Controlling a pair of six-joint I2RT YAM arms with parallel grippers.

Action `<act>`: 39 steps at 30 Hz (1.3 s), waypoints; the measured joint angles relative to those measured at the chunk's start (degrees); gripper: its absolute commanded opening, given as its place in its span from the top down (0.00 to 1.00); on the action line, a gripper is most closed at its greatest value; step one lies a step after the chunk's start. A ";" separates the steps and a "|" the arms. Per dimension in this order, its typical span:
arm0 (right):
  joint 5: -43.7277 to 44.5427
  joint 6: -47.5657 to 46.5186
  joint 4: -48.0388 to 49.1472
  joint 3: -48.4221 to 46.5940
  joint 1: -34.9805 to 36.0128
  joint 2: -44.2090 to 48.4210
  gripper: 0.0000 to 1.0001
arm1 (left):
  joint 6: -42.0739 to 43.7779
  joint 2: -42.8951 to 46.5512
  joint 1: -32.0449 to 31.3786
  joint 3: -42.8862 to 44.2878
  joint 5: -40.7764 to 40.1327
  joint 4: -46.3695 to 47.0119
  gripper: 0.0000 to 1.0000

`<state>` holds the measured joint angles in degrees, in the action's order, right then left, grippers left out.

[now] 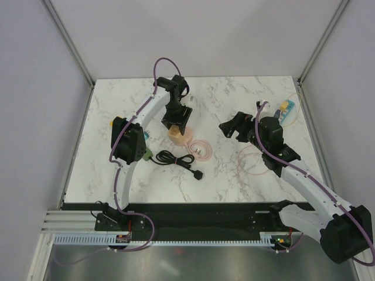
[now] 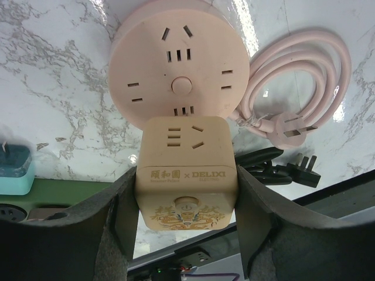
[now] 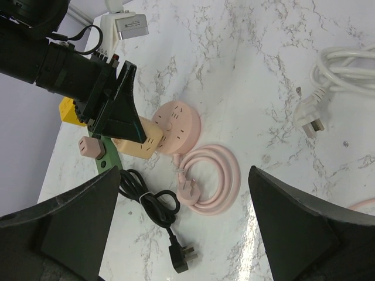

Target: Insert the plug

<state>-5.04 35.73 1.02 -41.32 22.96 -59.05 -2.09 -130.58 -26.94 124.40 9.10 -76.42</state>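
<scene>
Left tool [image 2: 186, 199]: clamped on cream cube socket [image 2: 186, 170], seemingly touching round pink strip [image 2: 179, 64]. Right tool [image 3: 184, 222]: spread wide, empty. Black plug [image 1: 199, 174]: loose on desk [image 1: 234, 99], beside coiled cord [image 1: 167, 157].

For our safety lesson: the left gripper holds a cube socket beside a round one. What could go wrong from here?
The cube socket in the left gripper sits hard by the round socket; a push could shove that one away. The black plug trails a tangled cable, which may drag if the open right gripper lifts it.
</scene>
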 measured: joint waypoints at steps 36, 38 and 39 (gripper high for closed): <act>0.61 -0.13 -1.09 0.00 0.02 0.98 0.02 | -2.56 0.02 -0.55 -0.13 -1.51 0.72 0.98; 0.63 -0.13 -1.07 0.00 0.02 0.98 0.02 | -2.80 0.26 -0.63 -0.42 -1.62 1.01 0.98; 0.63 -0.13 -1.09 0.00 0.02 0.98 0.02 | -2.89 0.37 -0.68 -0.59 -1.70 1.18 0.98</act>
<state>-4.40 35.59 -0.08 -41.32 22.98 -58.06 -4.97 -130.21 -27.62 123.81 7.40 -75.24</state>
